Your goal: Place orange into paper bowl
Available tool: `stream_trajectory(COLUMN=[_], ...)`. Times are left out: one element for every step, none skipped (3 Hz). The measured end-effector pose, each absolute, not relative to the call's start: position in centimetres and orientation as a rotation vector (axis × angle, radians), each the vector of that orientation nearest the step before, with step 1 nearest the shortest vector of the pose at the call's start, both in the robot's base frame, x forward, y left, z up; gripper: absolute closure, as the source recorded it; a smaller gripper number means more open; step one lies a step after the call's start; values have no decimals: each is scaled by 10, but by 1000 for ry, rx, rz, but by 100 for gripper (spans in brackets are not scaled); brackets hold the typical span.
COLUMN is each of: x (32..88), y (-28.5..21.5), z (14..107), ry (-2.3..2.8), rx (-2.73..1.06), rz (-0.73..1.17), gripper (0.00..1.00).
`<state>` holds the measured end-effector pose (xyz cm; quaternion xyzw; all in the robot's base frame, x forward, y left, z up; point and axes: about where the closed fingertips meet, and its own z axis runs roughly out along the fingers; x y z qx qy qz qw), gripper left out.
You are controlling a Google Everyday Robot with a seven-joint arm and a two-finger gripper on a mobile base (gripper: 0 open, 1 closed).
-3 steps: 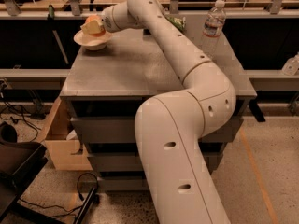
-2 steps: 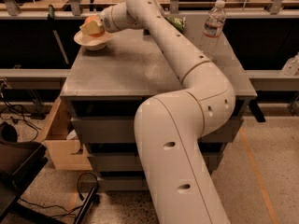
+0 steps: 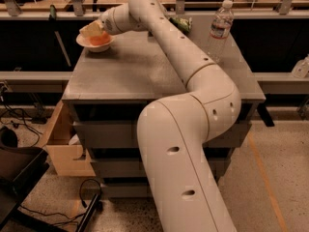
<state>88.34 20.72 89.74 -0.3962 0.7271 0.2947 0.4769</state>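
The orange [image 3: 100, 39] lies inside the off-white paper bowl [image 3: 87, 43], which stands at the far left corner of the grey table. My gripper [image 3: 92, 30] is right above the bowl, at the orange's upper left, and it hides part of the fruit. The white arm reaches from the lower middle of the view across the table to the bowl.
A clear water bottle [image 3: 220, 27] stands at the far right of the table [image 3: 130, 76]. A small green item [image 3: 179, 23] lies at the far edge behind the arm. A cardboard box [image 3: 60, 144] sits on the floor at the left. Cables lie beside it.
The orange now shows lower, down in the bowl under the gripper. The arm has hardly moved.
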Motion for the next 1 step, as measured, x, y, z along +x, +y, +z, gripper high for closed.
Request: stream_trajectory(x=[883], y=[209], z=[896], ry=[1778], rx=[-970], rz=[722], gripper=[0])
